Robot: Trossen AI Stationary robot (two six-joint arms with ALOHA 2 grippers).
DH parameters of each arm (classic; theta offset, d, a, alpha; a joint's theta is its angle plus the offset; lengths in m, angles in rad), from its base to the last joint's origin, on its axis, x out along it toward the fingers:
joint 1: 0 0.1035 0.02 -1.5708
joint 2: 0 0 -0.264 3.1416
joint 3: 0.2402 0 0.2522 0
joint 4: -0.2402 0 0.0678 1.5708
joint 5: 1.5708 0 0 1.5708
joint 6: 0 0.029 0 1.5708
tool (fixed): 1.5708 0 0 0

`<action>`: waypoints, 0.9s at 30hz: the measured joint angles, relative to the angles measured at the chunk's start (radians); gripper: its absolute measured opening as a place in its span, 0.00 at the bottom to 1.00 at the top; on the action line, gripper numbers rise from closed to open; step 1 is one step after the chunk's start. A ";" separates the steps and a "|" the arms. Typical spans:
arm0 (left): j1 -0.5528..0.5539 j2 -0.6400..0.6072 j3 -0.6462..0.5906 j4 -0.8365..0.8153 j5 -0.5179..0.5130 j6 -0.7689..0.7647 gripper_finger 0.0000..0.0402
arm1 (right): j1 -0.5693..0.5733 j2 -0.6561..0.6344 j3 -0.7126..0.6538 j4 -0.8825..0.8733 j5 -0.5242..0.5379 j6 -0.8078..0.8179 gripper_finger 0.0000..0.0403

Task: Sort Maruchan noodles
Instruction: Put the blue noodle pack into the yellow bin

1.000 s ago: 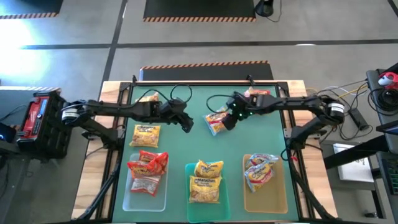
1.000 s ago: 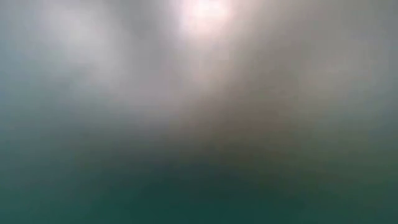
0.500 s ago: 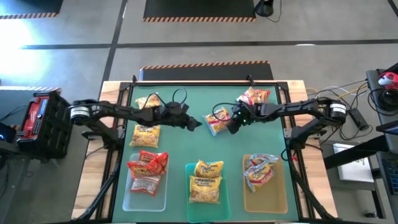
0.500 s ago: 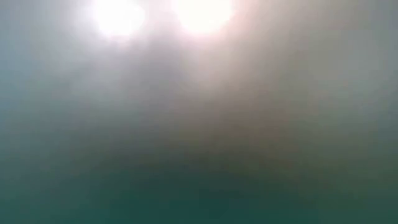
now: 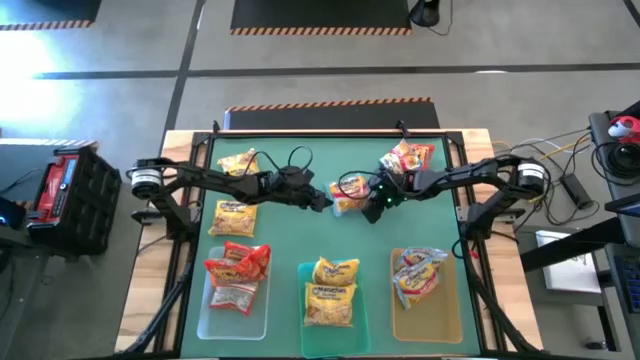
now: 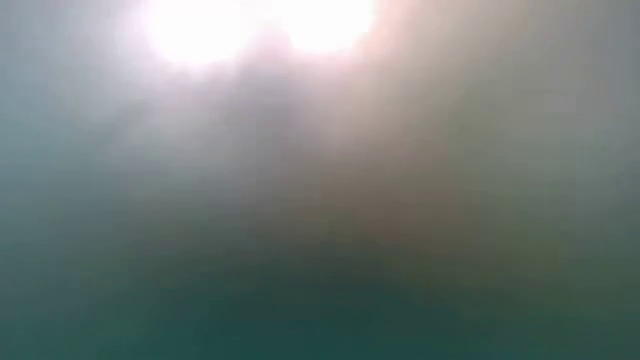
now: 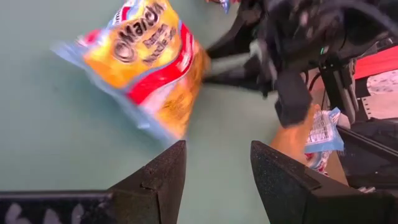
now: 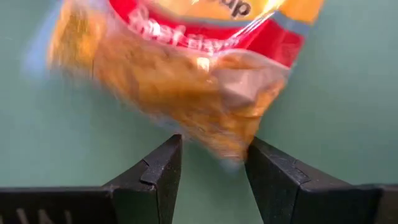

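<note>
**Orange packet lying between two grippers at mid-table**

Orange and red crinkly plastic filled the right wrist view: the right gripper (image 8: 208, 171) had its two dark fingers (image 8: 152, 171) part open at the edge of a yellow-orange noodle packet (image 5: 348, 193), which lay on the green table mat (image 5: 300, 240) near the middle. From above, the right arm reached in from the right edge toward the centre.

The left gripper (image 7: 214, 171) pointed at the same packet from the left, just beside it; its fingers (image 7: 155, 177) stood apart with nothing between them, the packet lying beyond their tips.

Further out, a red and yellow packet (image 5: 408, 157) lay at the far right of the mat, behind the right arm. A yellow packet (image 5: 238, 162) sat at the far left, and another yellow packet (image 5: 233, 216) lay on the mat nearer, below the left arm.

Along the near edge stood three trays. The clear tray (image 5: 206, 318) on the left held red packets (image 5: 238, 262) and a paler one nearer the edge. The teal tray (image 5: 305, 340) in the middle held yellow packets (image 5: 333, 285). The amber tray (image 5: 450, 320) on the right held packets with white and red labels (image 5: 418, 273).

The low view showed only a blurred haze with two bright patches.
</note>
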 joint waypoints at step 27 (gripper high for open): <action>0.016 0.134 0.010 0.018 -0.074 -0.078 0.40 | 0.005 0.036 0.016 0.327 -0.378 -0.079 0.40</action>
